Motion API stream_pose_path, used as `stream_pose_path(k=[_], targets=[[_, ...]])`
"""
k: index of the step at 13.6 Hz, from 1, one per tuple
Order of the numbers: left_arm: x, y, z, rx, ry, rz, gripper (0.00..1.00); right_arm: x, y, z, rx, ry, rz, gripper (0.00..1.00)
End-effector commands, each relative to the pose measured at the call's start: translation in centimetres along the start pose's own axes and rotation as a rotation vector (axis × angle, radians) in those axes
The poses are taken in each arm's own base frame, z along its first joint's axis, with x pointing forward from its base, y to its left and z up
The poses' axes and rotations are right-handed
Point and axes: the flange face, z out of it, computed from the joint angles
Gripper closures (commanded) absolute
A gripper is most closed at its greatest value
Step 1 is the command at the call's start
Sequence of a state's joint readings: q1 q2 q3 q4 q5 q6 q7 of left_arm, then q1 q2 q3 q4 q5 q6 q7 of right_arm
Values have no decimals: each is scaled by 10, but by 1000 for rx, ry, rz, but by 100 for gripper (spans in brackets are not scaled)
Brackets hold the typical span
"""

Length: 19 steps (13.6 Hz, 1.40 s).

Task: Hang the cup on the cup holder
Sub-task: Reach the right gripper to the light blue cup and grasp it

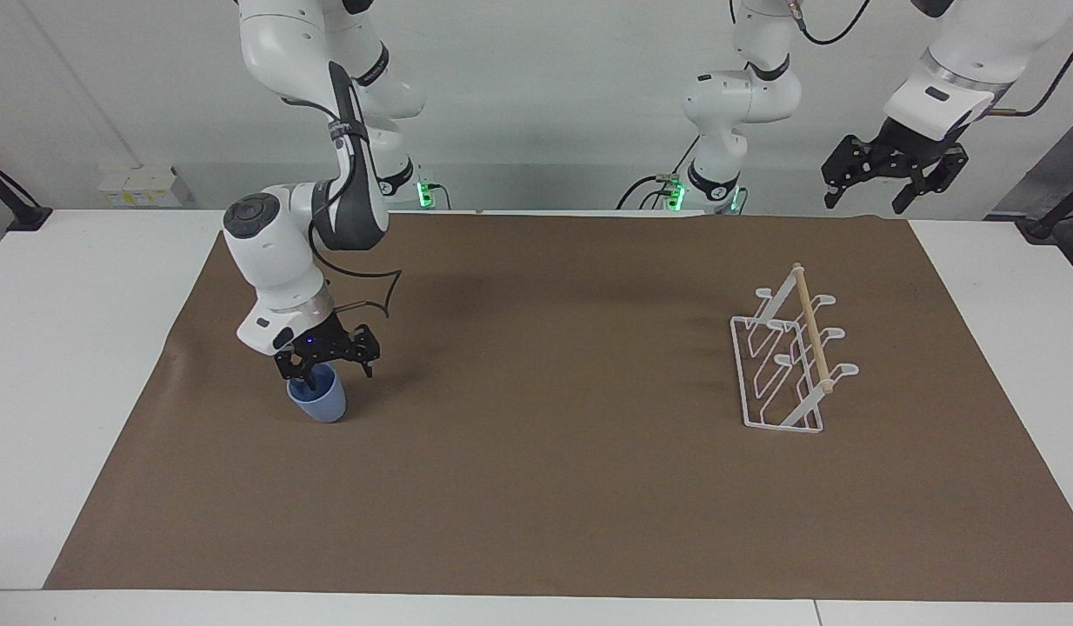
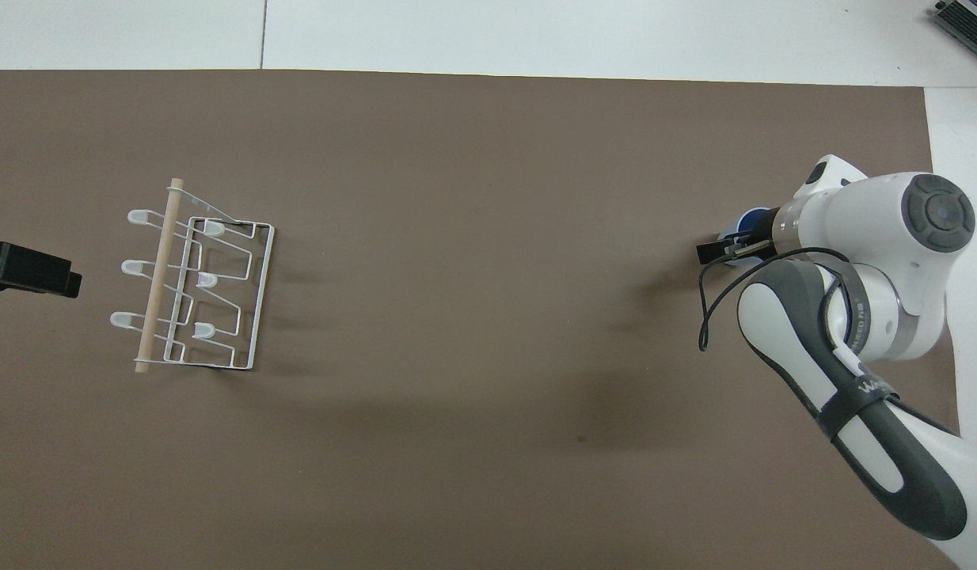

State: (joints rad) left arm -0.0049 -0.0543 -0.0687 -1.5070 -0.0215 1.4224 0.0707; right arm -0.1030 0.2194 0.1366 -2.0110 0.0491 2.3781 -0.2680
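Observation:
The light-blue cup [image 1: 320, 402] stands upright on the brown mat toward the right arm's end. My right gripper [image 1: 336, 376] is low at its rim and open: one finger reaches into the cup, the other is outside its wall on the side toward the table's middle. In the overhead view the right wrist hides most of the cup [image 2: 747, 219], and the gripper [image 2: 732, 244] shows beside it. The white wire cup holder [image 1: 787, 369] with its wooden dowel stands toward the left arm's end, also in the overhead view [image 2: 197, 286]. My left gripper [image 1: 889, 183] waits open, high in the air.
The brown mat [image 1: 536, 487] covers most of the white table [image 1: 84, 348]. Only the left gripper's black tip [image 2: 31, 271] enters the overhead view, beside the holder. A cable loops off the right wrist [image 1: 376, 296].

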Motion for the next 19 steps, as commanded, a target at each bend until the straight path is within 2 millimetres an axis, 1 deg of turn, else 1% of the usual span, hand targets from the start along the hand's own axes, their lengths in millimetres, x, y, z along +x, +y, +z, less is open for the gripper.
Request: stream_pose_path(k=[1,3,6,8,11,13,14,16,18,19], targets=[[-6,2,-1,-2,15,0,0,-6,0,-4,-7,14,-33,23],[-6,2,-2,-2,18,0,0,-6,0,-4,-7,14,-33,49],[-6,2,-1,-2,17,0,0,-6,0,-4,-7,12,-30,83],[-6,2,-1,-2,17,0,0,-5,0,-5,-7,14,-27,100],[-6,2,-1,-2,15,0,0,-4,3,-7,-8,14,-23,100],[-6,2,-1,-2,15,0,0,2,4,-16,-9,21,-25,100],[-7,1,-1,-2,14,0,0,7,5,-24,-6,16,-27,100],[-7,2,0,-3,6,0,0,20,6,-53,5,-16,-34,100],[-8,2,-1,-2,7,0,0,30,5,-98,14,-44,-41,100],[-8,2,-1,-2,9,0,0,28,3,-123,14,-53,-43,100]])
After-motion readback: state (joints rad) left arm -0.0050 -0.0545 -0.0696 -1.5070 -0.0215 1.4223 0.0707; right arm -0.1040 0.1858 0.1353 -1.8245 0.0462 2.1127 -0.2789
